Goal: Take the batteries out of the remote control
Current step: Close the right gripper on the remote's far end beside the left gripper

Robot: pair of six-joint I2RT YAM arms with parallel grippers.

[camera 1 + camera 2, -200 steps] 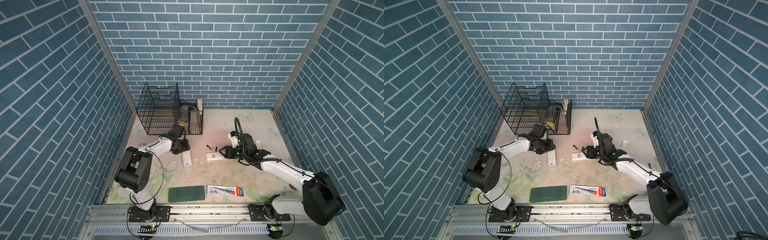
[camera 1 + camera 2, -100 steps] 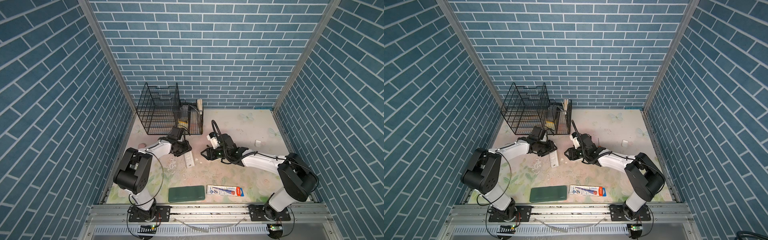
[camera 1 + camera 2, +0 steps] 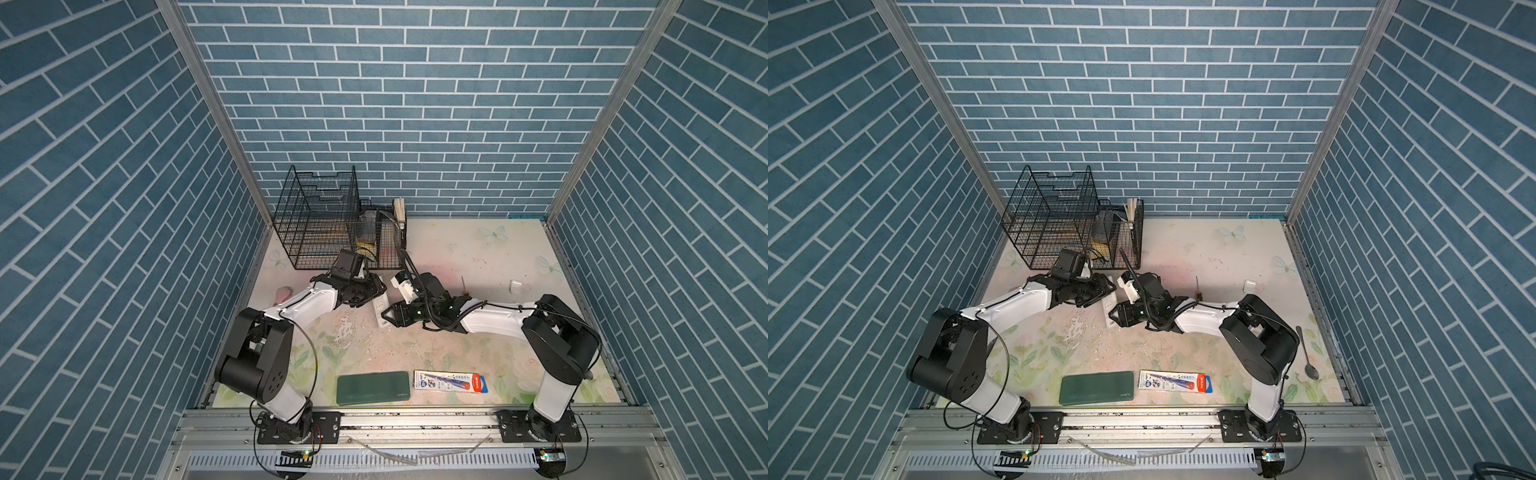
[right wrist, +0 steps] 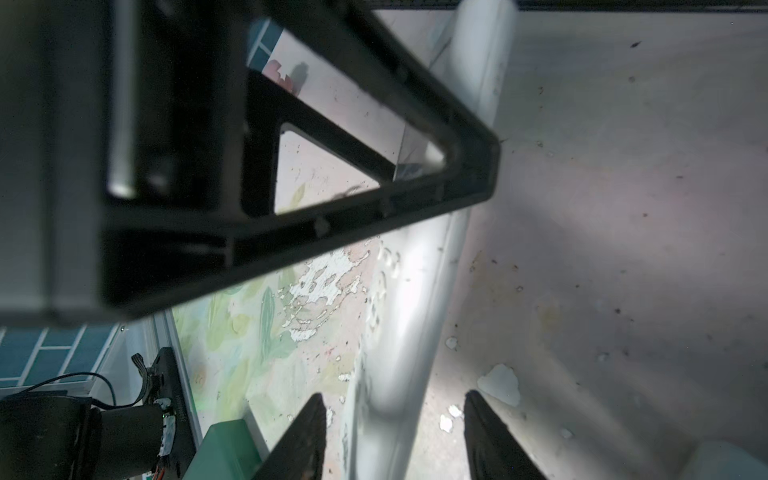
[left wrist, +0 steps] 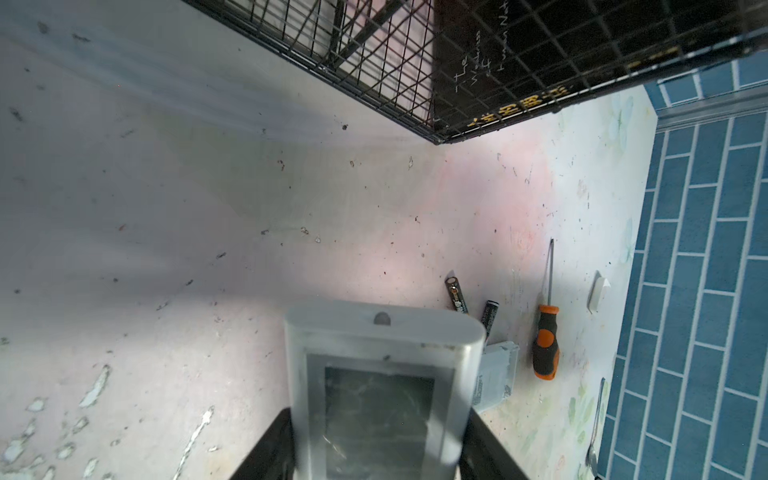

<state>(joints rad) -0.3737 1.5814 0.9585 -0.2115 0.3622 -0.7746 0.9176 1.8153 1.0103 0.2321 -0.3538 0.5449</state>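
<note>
**Remote clamped in left hand; two batteries lying out on the counter**

At far left, one black wire rack (image 3: pixel 320 224) stands at the back of the worn, floral-printed counter (image 3: pixel 457 249). The left hand (image 5: pixel 378 411) is clamped across the grey plastic remote control (image 5: pixel 384 345). A dark rectangular screen shows in the remote's face. The right hand (image 4: pixel 394 394) has its black fingers apart, one on either side of the remote's other end, with a gap on each side.

Only the left wrist view shows the batteries (image 5: pixel 457 296). Two are counted, slim black cylinders lying on the counter just beyond the remote. In both top views the right arm covers that spot.

Further right lie one grey lid (image 5: pixel 496 374), one orange-and-black screwdriver (image 5: pixel 545 345) and one small white block (image 5: pixel 598 295). One metal spoon (image 3: pixel 1308 357) shows in a top view at far right.
</note>
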